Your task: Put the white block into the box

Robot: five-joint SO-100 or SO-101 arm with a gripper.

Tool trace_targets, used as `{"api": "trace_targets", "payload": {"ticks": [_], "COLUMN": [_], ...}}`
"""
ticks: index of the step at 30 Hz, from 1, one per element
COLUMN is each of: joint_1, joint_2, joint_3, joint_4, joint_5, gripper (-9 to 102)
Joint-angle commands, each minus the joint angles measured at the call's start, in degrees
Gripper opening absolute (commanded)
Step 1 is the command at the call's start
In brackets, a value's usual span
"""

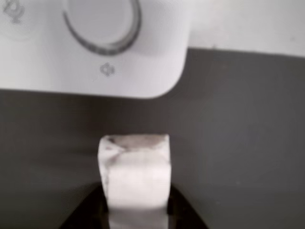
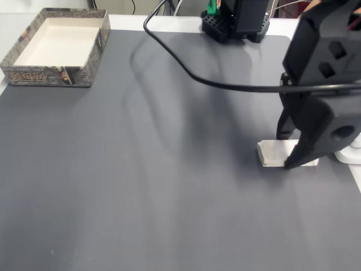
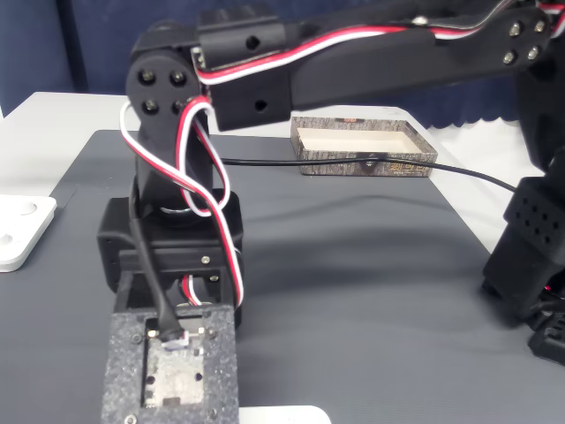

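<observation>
- One white block (image 2: 278,153) lies flat on the dark grey mat (image 2: 158,169), at the right side in a fixed view, close to the mat's right edge.
- Gripper (image 2: 289,151) is down over the block with a black finger (image 2: 307,141) on either side of it; whether it is clenched on the block I cannot tell.
- Other view: block (image 1: 136,171) stands between two black fingertips at the bottom edge, smudged end facing up-frame.
- Flat white device (image 1: 95,47) with a round knob lies just beyond the block, a strip of mat between them.
- Box (image 2: 56,46) sits at the far left corner of the mat in a fixed view, well apart from the block, open side up, beige interior showing.
- Wide bare mat lies between block and box; a black cable (image 2: 192,73) arches over it.
- White tabletop (image 3: 53,124) borders the mat; dark blue curtain (image 3: 97,44) behind.
</observation>
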Motion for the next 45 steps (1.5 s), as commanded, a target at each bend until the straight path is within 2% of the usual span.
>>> {"api": "trace_targets", "payload": {"ticks": [1,11,17,24,30,40,45], "joint_1": [-1.14,-0.79,1.67,3.08,6.15,20.13,31.99], "joint_2": [0.70,5.89,18.46,27.51,35.16,46.41,50.54], "joint_3": [-3.78,-3.08,6.15,17.75,23.99,27.16,27.69], "joint_4": [0.35,0.35,1.41,2.02,2.20,8.70,9.40], "joint_5": [0.26,-1.41,-12.30,-18.37,-27.95,-47.11,-47.29], "gripper": [8,7,-2,-2,-2,-2,-2]}}
